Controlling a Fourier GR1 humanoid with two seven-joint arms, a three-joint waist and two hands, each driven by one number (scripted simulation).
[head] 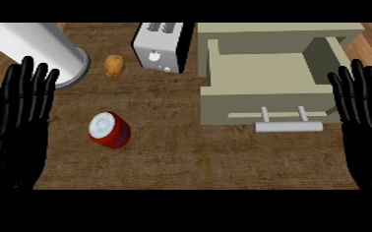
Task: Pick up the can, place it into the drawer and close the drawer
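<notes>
Flanking can (109, 130) — potato (114, 66), toaster (162, 46)

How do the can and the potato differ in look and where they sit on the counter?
The can is red with a white end and upright; the potato is plain tan and egg-shaped. The can looks larger than the potato. The can sits nearer the robot, the potato farther back between the white cylinder and the toaster. Both rest untouched on the wooden counter, left of the open drawer.
</notes>
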